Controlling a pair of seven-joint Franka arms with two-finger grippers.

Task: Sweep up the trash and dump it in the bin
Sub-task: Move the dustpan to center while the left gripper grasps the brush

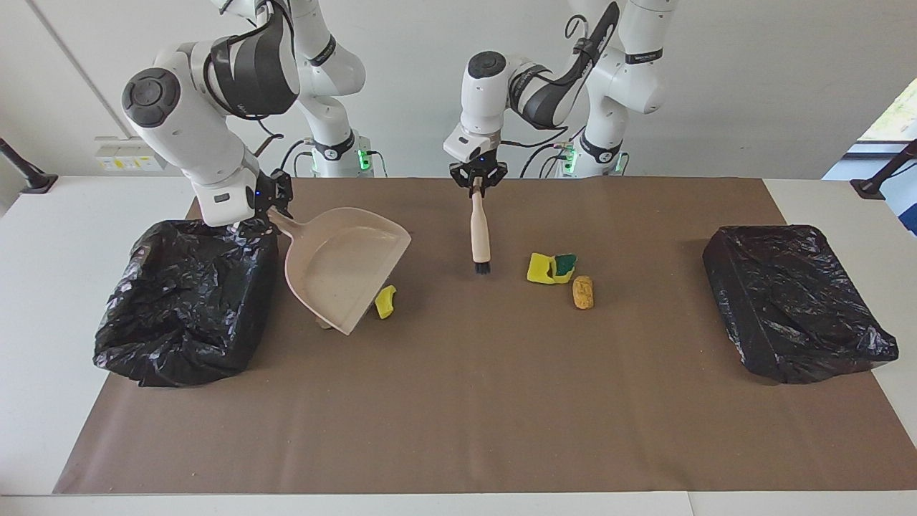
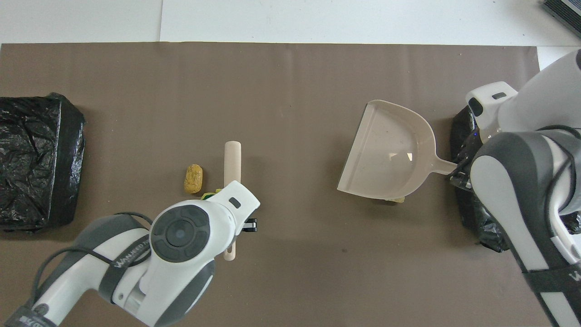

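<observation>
My right gripper [image 1: 276,209] is shut on the handle of the pale dustpan [image 1: 345,264], which is empty and tilted, its lip well above the mat. It also shows in the overhead view [image 2: 390,152]. A yellow sponge piece [image 1: 385,302] lies below the pan. My left gripper [image 1: 478,188] is shut on the wooden brush [image 1: 479,233] and holds it roughly level, black bristles just over the mat. Beside the brush, toward the left arm's end, lie a green-topped yellow sponge [image 1: 551,267] and a tan bread-like chunk [image 1: 583,292], also in the overhead view [image 2: 193,178].
A black-bagged bin [image 1: 186,301] stands at the right arm's end of the brown mat, right beside the dustpan's handle. A second black-bagged bin [image 1: 795,301] stands at the left arm's end. In the overhead view my left arm hides most of the green-topped sponge.
</observation>
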